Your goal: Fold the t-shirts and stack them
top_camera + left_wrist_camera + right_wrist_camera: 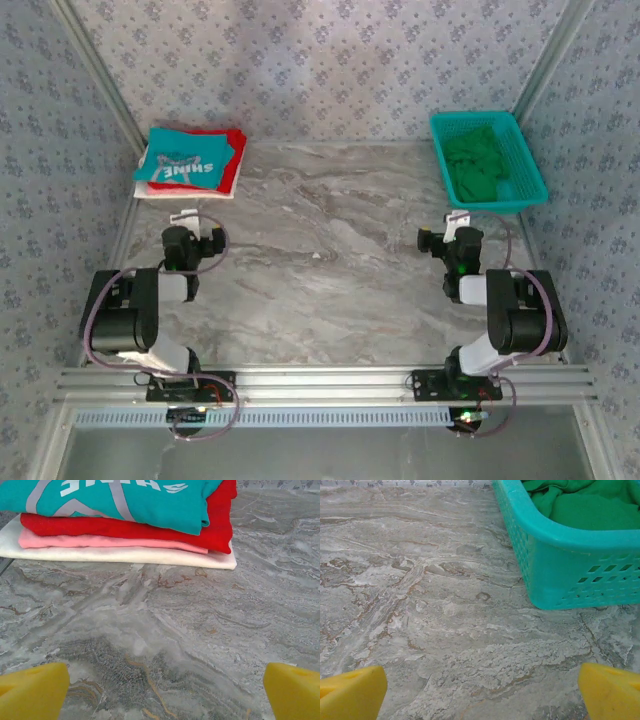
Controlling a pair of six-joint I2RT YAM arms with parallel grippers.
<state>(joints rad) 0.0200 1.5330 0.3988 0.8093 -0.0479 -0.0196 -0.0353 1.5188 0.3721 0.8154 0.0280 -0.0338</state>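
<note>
my left claw (162, 692) and right claw (481, 690) are open and empty. folded t-shirts (190, 160) sit at ten o'clock. a green t-shirt (475, 165) lies in the basket (560, 575) at two.

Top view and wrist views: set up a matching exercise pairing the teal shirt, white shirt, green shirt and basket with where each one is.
Things:
1. teal shirt
2. white shirt
3. green shirt
4. basket

Places:
a. inside the basket
b. top of the pile
c. far right corner of the table
d. bottom of the pile

Pairs: 1-b, 2-d, 3-a, 4-c
</note>
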